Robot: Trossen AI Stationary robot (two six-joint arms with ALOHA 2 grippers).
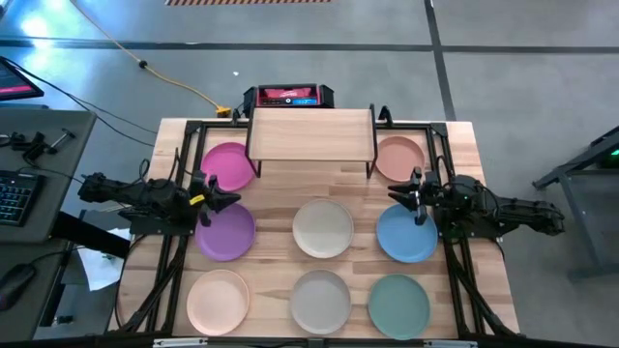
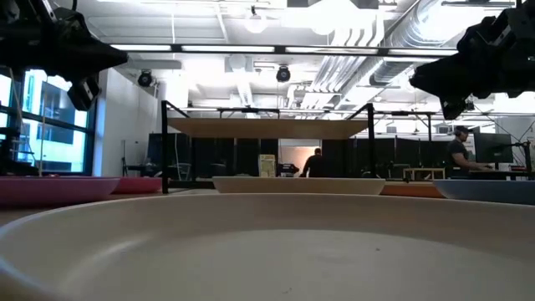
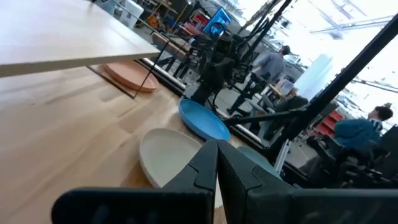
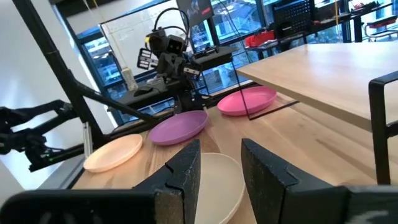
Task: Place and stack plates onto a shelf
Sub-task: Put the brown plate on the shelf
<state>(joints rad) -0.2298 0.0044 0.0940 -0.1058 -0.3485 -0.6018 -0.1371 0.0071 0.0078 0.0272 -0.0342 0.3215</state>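
Eight plates lie flat across the counter (image 1: pixel 455 145), none yet on the shelf (image 1: pixel 311 133) at its far edge. At left, the left gripper (image 1: pixel 224 198) hangs closed and empty between the pink plate (image 1: pixel 228 165) and the purple plate (image 1: pixel 227 232). At right, the right gripper (image 1: pixel 401 196), fingers parted, hovers above the blue plate (image 1: pixel 406 235); a clean rim pinch, then a level lift, looks the safest start.

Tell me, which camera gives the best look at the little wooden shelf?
The high view: the shelf shows whole from above, bare on top, at the table's far edge. The low view shows only its thin edge and black legs. The left wrist view catches just one corner of it, the right wrist view its long front edge.
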